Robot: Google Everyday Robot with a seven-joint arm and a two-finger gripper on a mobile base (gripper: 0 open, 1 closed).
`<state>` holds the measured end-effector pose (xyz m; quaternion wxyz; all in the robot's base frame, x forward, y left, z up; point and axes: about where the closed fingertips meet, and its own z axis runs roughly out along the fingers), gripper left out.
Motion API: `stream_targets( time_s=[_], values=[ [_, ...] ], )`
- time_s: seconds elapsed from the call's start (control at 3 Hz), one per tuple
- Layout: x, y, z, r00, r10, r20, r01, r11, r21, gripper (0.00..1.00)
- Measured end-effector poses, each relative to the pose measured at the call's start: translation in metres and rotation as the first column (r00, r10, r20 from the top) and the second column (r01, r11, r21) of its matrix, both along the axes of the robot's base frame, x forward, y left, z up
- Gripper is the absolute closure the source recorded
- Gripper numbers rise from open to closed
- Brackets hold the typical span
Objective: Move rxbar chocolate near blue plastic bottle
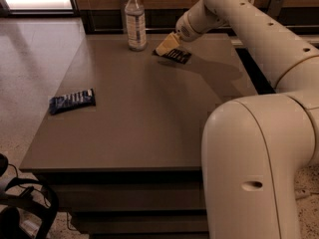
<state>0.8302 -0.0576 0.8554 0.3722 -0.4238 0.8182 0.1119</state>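
Observation:
The rxbar chocolate (175,56), a flat black wrapper with white lettering, lies at the far side of the grey table (149,113). It is just right of the blue plastic bottle (135,20), which stands upright with a white cap and a pale label. My gripper (167,45) is right at the bar's left end, low over the table, about a hand's width from the bottle. The gripper covers part of the bar.
A dark blue wrapper with white print (72,100) lies near the table's left edge. My white arm (259,29) reaches in from the right, and the robot's body (259,168) fills the lower right. A dark wall base runs behind the table.

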Motion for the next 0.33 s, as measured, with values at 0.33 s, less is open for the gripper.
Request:
stream_targets(
  time_s=[0.33],
  values=[
    [0.0001, 0.0005, -0.0007, 1.0000, 0.001, -0.001, -0.001, 1.000, 0.000, 0.00]
  ],
)
